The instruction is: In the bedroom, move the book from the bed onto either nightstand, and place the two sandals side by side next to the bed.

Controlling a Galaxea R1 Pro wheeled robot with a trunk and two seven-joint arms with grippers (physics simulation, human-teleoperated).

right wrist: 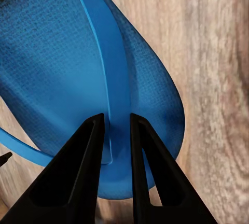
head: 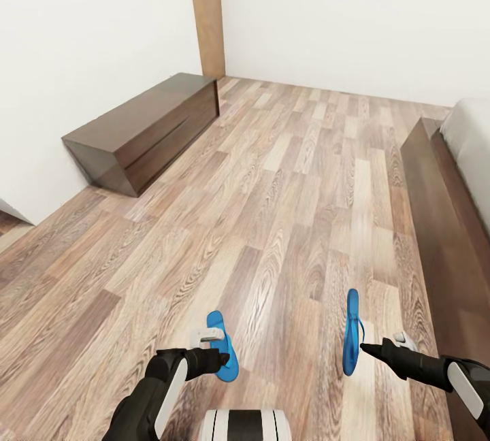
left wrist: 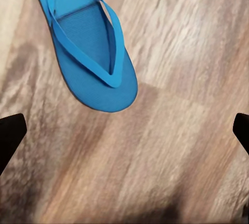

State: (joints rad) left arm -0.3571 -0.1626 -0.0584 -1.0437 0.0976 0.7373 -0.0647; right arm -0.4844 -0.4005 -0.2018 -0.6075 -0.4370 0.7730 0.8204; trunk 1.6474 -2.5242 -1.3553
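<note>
One blue sandal (head: 218, 324) lies flat on the wood floor, strap up, under my left gripper (head: 219, 359). In the left wrist view that sandal (left wrist: 88, 42) lies beyond the left gripper (left wrist: 126, 130), which is open wide and apart from it. The other sandal (head: 351, 322) hangs on edge, with my right gripper (head: 364, 348) shut on it. Up close, the right gripper (right wrist: 115, 123) pinches the thong strap of this sandal (right wrist: 62, 63). The bed (head: 435, 209) runs along the right edge. The book and nightstand are out of view.
A long low dark-wood bench (head: 146, 129) stands against the left wall. A tan wooden door edge (head: 206, 12) rises at the far corner. The off-white mattress (head: 469, 135) tops the bed frame. Plank floor (head: 286, 189) stretches between bench and bed.
</note>
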